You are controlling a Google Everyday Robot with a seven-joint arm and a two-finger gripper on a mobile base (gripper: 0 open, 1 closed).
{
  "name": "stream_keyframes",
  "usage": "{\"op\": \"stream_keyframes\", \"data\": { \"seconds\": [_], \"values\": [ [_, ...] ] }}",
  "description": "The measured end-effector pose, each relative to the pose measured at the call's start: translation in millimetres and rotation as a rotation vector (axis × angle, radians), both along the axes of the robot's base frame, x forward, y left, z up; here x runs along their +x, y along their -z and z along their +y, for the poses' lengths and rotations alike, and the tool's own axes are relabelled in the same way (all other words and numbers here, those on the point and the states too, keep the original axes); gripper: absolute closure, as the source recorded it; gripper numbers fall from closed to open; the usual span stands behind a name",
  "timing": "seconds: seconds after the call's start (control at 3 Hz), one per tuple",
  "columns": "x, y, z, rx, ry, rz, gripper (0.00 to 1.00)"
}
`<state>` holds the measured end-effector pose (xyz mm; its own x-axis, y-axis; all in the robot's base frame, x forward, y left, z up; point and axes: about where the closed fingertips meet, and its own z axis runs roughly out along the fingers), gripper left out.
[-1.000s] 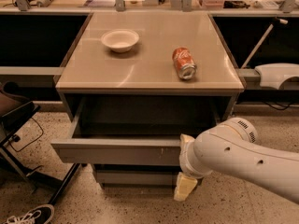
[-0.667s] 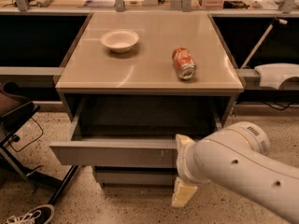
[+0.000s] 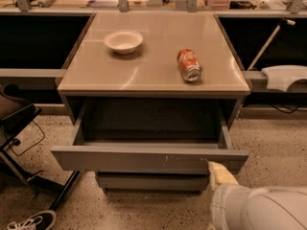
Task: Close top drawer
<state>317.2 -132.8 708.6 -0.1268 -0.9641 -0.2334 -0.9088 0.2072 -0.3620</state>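
Observation:
The top drawer (image 3: 144,158) of the grey cabinet is pulled far out. Its wide flat front faces me, with small white scuffs right of centre, and its plain grey inside (image 3: 148,133) holds nothing. My gripper (image 3: 219,174) shows as a cream tip at the lower right, just below the right end of the drawer front. The white arm (image 3: 261,207) behind it fills the bottom right corner.
On the cabinet top (image 3: 96,71) stand a white bowl (image 3: 123,41) and a red soda can (image 3: 188,64) lying on its side. A narrower drawer front (image 3: 151,181) sits below the top drawer. A chair base (image 3: 19,128) and a shoe (image 3: 33,222) are at the left.
My arm has risen and moved to the right, uncovering the right part of the drawer front. The drawer stays pulled out about as far as before.

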Motion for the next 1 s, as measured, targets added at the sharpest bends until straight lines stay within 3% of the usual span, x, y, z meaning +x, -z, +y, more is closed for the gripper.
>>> {"op": "stream_keyframes", "data": {
  "seconds": [0.33, 0.67, 1.0],
  "values": [
    [-15.6, 61.9, -15.3, 0.041, 0.030, 0.094, 0.00],
    [13.9, 122.8, -16.7, 0.072, 0.037, 0.183, 0.00],
    [68.3, 165.3, -9.9, 0.065, 0.039, 0.245, 0.00]
  ]
}}
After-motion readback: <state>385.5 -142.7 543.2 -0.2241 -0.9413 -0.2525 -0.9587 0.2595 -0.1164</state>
